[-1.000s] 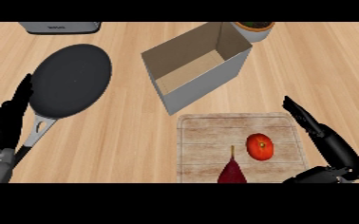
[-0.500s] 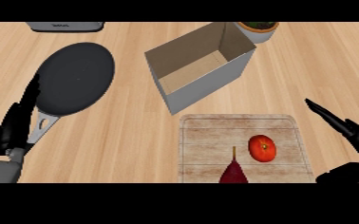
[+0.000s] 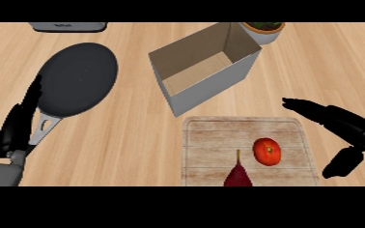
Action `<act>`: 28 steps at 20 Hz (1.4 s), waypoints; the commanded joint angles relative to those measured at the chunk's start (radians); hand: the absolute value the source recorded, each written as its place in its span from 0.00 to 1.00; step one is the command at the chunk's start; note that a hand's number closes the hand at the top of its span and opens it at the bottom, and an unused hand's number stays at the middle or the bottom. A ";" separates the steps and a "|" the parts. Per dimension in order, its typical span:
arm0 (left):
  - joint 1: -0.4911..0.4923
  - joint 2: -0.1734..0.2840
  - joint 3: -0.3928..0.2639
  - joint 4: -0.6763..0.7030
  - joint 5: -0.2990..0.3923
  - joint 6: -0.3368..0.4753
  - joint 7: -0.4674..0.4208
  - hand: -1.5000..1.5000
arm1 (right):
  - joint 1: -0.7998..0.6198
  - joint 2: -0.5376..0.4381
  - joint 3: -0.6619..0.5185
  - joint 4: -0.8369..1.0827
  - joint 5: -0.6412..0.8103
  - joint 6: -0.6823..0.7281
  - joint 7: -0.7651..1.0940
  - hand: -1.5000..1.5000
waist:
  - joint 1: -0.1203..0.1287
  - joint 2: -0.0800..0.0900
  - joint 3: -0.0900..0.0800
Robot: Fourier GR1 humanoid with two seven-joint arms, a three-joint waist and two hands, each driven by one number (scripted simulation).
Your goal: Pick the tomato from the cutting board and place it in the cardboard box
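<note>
One tomato [image 3: 266, 151] on cutting board [image 3: 214, 145] — right hand [image 3: 335, 121] fingers spread, just right, apart.

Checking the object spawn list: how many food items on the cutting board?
2. A round red tomato at the pale wooden cutting board's right-centre, and a dark red pointed vegetable at its lower edge, partly cut off by the view.

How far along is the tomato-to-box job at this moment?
Nothing is done yet: the tomato lies on the cutting board, untouched. In hand: the right hand is open just right of the board, thumb and fingers spread toward the tomato. The left hand rests by the pan. Left: grasping, lifting, and placing it in the cardboard box, which holds nothing visible.
</note>
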 commanded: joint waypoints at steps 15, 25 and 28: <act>-0.006 -0.085 0.084 -0.007 -0.111 -0.047 0.014 0.50 | -0.026 0.227 0.030 -0.102 0.287 0.169 0.253 0.00 | -0.014 0.000 0.001; -0.022 -0.061 0.187 0.001 -0.110 -0.147 0.023 0.50 | -0.001 0.301 -0.012 -0.106 0.343 0.226 0.164 0.00 | -0.012 0.000 0.001; -0.019 -0.127 0.147 0.007 -0.171 -0.085 0.017 0.50 | 0.051 0.315 -0.021 -0.285 0.309 0.309 0.243 0.00 | -0.018 -0.001 0.000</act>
